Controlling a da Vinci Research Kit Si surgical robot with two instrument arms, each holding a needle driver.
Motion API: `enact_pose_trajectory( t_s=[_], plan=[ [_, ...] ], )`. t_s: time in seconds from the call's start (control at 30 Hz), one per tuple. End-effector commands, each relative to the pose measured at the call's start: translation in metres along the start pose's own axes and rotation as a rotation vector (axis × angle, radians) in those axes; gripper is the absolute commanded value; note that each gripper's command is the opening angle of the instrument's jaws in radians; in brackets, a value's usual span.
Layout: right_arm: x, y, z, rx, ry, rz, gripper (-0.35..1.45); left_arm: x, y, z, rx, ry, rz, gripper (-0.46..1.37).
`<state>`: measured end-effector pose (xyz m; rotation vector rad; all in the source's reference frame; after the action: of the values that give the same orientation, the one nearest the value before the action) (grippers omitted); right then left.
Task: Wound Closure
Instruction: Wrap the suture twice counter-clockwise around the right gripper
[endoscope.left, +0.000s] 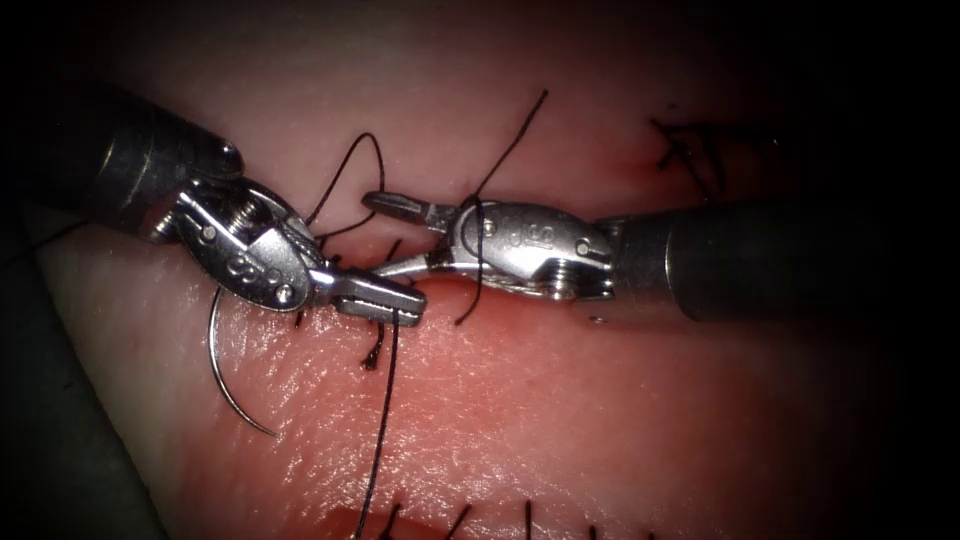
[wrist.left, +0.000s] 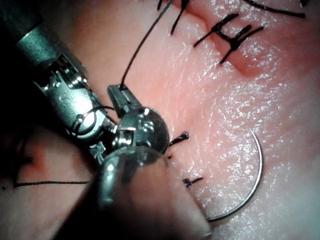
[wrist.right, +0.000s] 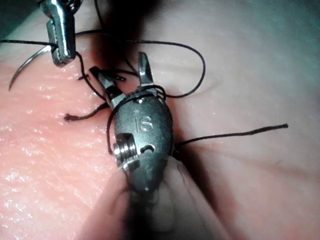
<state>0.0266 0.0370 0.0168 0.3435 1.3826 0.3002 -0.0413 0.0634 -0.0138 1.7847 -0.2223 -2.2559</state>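
Observation:
My left tool (endoscope.left: 402, 300) comes in from the upper left, its jaws shut on the dark thread (endoscope.left: 385, 400), which runs down from them over the tissue (endoscope.left: 560, 420). The right tool (endoscope.left: 378, 236) reaches in from the right with its jaws open and holds nothing. A loop of thread (endoscope.left: 478, 245) lies around its body behind the jaws; the right wrist view shows that loop (wrist.right: 150, 92) too. The curved needle (endoscope.left: 228, 385) lies free on the tissue at the left, held by neither tool, and is also seen as needle (wrist.left: 252, 185) and needle (wrist.right: 22, 70).
A free thread tail (endoscope.left: 520, 130) rises behind the right tool. Finished stitches (endoscope.left: 690, 150) sit at the upper right, stitches (wrist.left: 230, 37) likewise. Short thread ends (endoscope.left: 375, 352) stick out of the tissue under the left tool. The cut (endoscope.left: 430, 285) runs between the tools.

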Motion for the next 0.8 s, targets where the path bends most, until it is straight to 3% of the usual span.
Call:
enact_pose_trajectory(
  t_s=[0.03,0.3,0.43,0.8],
  plan=[
    [-0.0002,-0.0002,0.0001,0.025,-0.012,-0.006,1.03,-0.0001,-0.0003,0.0,-0.005,0.015,-0.002,-0.35],
    [-0.0007,-0.001,0.0001,0.114,0.003,-0.023,1.01,-0.0011,-0.0025,-0.0001,-0.011,0.088,-0.007,-0.35],
    [-0.0007,-0.0015,-0.0004,0.168,0.016,-0.023,0.96,-0.003,-0.0035,0.0,0.0,0.145,-0.011,-0.35],
    [-0.0013,-0.0023,-0.0014,0.268,0.072,0.001,0.88,-0.0084,-0.0048,0.0004,0.025,0.218,-0.004,-0.35]
  ],
)
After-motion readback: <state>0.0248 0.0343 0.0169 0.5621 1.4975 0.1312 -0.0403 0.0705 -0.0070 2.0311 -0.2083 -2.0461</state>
